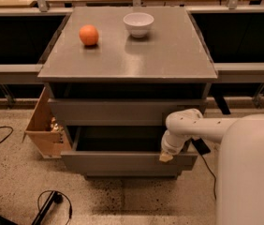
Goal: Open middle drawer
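The grey cabinet (127,55) has stacked grey fronts. The middle drawer (122,162) stands pulled out toward me, and its dark grey box interior (118,139) shows behind the flat front panel. The taller top front (108,111) is closed above it. The lowest front is hidden under the pulled-out drawer. My gripper (165,157), at the end of the white arm (193,125), sits at the top edge of the middle drawer's front panel near its right end, touching it.
An orange (89,34) and a white bowl (138,23) sit on the cabinet top. A cardboard box (43,125) stands on the floor left of the cabinet. Black cables (52,203) lie on the speckled floor at the front left. My white body (249,172) fills the right.
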{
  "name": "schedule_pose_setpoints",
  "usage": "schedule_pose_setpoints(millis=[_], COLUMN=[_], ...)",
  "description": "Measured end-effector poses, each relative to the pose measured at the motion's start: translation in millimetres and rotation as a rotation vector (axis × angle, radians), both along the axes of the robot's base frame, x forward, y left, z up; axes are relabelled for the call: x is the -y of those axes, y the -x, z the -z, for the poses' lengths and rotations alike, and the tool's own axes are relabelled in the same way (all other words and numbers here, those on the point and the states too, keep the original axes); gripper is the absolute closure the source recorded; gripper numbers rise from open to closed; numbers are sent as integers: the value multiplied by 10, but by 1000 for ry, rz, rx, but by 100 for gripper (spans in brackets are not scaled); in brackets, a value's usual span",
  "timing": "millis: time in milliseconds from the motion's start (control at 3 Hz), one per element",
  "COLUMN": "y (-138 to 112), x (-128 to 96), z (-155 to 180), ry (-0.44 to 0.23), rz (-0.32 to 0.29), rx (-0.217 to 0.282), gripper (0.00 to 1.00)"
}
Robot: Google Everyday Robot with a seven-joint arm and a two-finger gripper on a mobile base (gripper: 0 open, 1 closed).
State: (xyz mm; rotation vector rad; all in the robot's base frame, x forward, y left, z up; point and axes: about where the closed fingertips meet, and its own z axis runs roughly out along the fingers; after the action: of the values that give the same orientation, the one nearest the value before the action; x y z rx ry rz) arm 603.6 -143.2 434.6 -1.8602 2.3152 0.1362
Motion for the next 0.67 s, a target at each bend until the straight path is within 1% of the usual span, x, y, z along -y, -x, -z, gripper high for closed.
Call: schedule_pose_setpoints(millis=[333, 667], y=[3, 203], x=[1, 233], z=[-11, -94], ry=[0, 31], rz=[0, 40], rx=[0, -19], gripper=[96, 100])
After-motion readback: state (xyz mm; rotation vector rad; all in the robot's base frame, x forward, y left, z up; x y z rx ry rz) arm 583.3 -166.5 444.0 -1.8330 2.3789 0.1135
